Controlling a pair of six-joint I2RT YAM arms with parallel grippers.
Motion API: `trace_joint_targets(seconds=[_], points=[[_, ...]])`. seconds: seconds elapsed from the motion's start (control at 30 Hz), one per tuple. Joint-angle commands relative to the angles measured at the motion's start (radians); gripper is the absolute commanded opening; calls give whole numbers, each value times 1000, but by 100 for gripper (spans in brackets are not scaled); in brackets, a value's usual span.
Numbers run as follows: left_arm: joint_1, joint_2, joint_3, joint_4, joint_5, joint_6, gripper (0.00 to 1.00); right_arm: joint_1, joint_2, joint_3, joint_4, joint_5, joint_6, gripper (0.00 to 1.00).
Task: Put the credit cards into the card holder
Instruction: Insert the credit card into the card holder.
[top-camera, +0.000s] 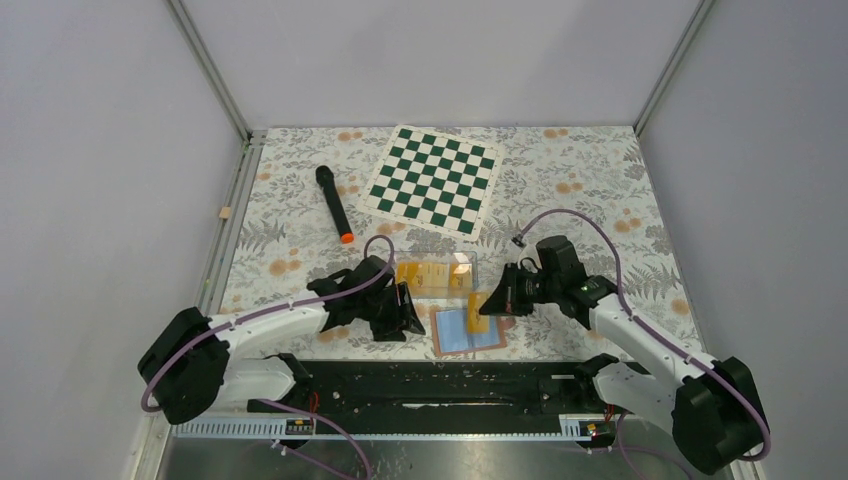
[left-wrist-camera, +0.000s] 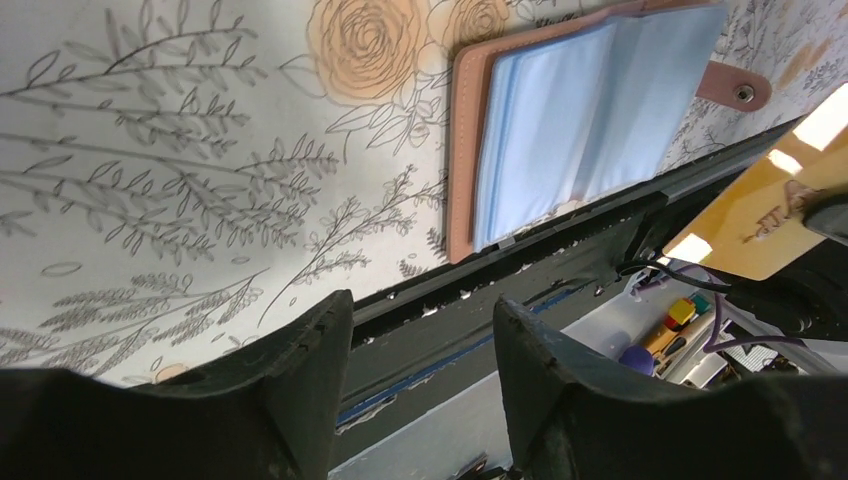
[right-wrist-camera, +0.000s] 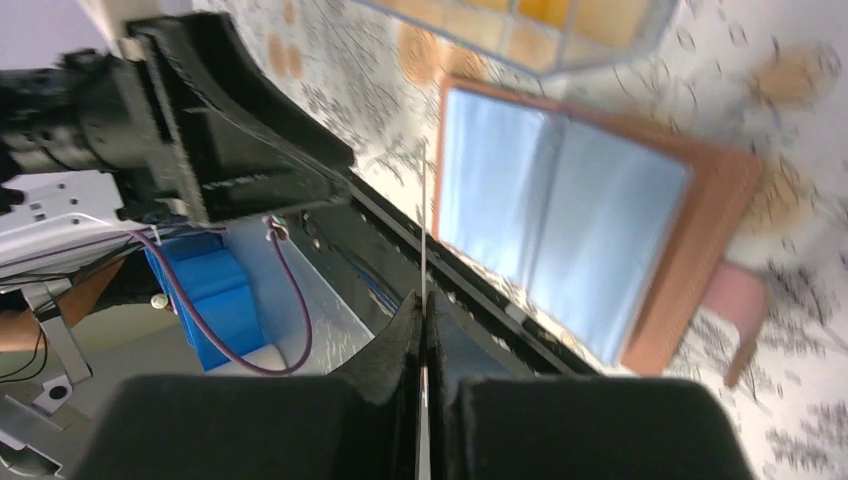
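Two arms were present: the left arm (top-camera: 270, 325) and the right arm (top-camera: 640, 335). One card holder (top-camera: 455, 337) was counted, showing two light blue pocket pages. One clear compartment box (top-camera: 472, 281) was counted. It contained at least two yellow-orange cards (top-camera: 420, 276); the exact number could not be determined. One credit card (top-camera: 478, 312) was counted outside that box. One chessboard (top-camera: 433, 180) and one black stick (top-camera: 334, 203) with an orange tip were counted.

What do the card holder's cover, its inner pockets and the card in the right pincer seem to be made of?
Cover of the card holder: matte tan, leather-like, maybe synthetic; soft rounded corners and a snap tab.
Inner pockets: thin pale blue plastic film; they bow and shine.
Credit card in the right pincer: stiff glossy yellow-orange plastic; edge-on it is a straight thin line.
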Motion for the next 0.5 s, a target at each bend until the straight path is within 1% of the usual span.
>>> trace_joint_targets(seconds=[0.0, 0.1, 0.2, 0.47], points=[[0, 49, 2, 134, 36, -23, 52, -2, 40, -2, 247, -36, 14, 0], [-1, 84, 0, 158, 41, -26, 49, -2, 90, -44, 358, -27, 17, 0], [-3, 116, -1, 198, 52, -39, 45, -2, 127, -84, 429, -17, 27, 0], [-9, 177, 15, 211, 47, -40, 42, -2, 168, -110, 443, 8, -1, 0]])
